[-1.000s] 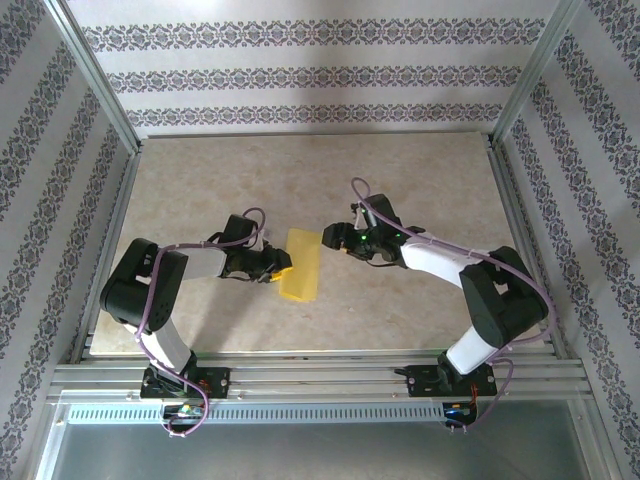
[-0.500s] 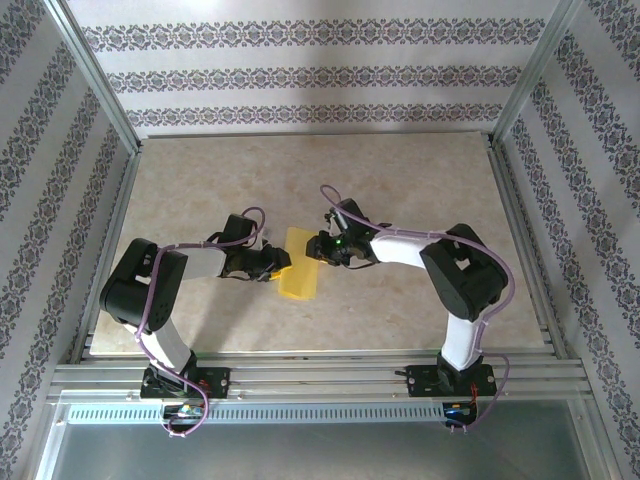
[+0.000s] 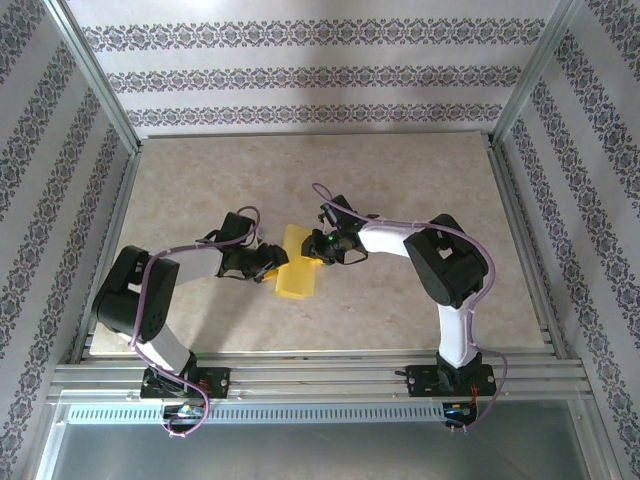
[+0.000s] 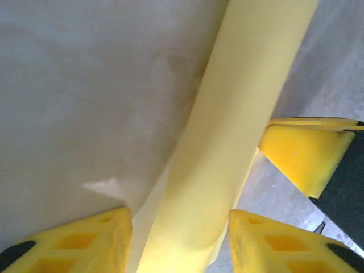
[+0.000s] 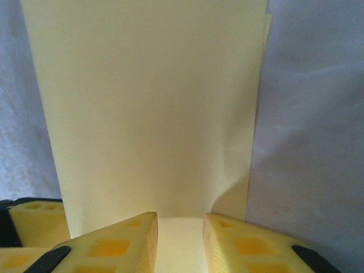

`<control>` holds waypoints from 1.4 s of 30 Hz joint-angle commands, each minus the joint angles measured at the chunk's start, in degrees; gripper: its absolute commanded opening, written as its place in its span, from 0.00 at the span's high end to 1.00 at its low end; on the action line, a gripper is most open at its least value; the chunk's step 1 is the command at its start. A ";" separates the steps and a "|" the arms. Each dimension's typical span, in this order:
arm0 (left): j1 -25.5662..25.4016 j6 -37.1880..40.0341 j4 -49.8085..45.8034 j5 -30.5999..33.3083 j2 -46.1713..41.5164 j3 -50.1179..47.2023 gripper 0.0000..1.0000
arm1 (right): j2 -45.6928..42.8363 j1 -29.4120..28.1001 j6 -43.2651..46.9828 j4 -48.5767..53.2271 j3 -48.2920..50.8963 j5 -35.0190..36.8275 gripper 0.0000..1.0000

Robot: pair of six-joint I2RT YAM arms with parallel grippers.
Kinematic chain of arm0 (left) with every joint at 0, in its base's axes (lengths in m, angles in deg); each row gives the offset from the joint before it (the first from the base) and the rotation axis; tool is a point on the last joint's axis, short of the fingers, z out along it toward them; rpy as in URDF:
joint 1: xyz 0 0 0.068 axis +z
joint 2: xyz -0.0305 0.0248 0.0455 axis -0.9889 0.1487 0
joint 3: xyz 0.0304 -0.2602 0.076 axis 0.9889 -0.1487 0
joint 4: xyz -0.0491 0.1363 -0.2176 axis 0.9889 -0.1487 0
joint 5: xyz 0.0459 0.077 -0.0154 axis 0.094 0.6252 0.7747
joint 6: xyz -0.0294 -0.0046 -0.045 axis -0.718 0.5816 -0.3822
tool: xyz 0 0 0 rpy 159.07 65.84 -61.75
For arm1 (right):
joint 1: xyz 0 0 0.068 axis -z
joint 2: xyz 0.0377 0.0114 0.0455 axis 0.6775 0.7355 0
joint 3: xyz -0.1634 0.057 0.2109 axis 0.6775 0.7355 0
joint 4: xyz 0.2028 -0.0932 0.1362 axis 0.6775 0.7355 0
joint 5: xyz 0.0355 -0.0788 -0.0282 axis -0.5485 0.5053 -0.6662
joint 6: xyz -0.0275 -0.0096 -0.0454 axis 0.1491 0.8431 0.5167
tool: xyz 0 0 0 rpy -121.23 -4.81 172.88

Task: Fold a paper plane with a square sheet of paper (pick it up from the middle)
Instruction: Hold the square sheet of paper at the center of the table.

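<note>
While the sheet of paper (image 3: 296, 268), folded into a narrow yellow strip, lies on the surface (image 3: 420, 170) between the two arms, it is met from both sides. The left gripper (image 3: 268, 262) is set at its left long edge, and the right gripper (image 3: 318, 247) at its upper right part.

From the left wrist, the left gripper (image 4: 179, 216) is seen spread. The sheet of paper (image 4: 227, 131) runs up between its fingers, and one yellow finger (image 4: 301, 151) of the right gripper is seen just beside the far side of the paper.

From the right wrist, the right gripper (image 5: 181, 219) is seen drawn to a narrow gap. The near edge of the sheet of paper (image 5: 148, 114) sits in that gap, slightly lifted beside the right finger. Whether that edge is actually clamped cannot be told.
</note>
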 commanded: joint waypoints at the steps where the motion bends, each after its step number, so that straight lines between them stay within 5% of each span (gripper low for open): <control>1: 0.48 6.02 -13.46 6.10 -4.08 4.04 0.43 | 1.87 -0.42 2.90 6.14 -1.51 2.13 0.69; 12: -5.28 12.19 -24.49 14.45 1.76 14.56 0.34 | 1.58 -0.75 2.05 3.32 -1.83 -0.84 0.69; 29: -6.69 15.04 -25.82 14.56 8.39 18.71 0.35 | -3.09 0.33 0.28 -3.89 1.64 -5.94 0.69; 42: -6.70 13.50 -26.13 18.27 8.91 18.48 0.50 | -8.79 2.95 0.74 -6.31 7.25 -3.03 0.64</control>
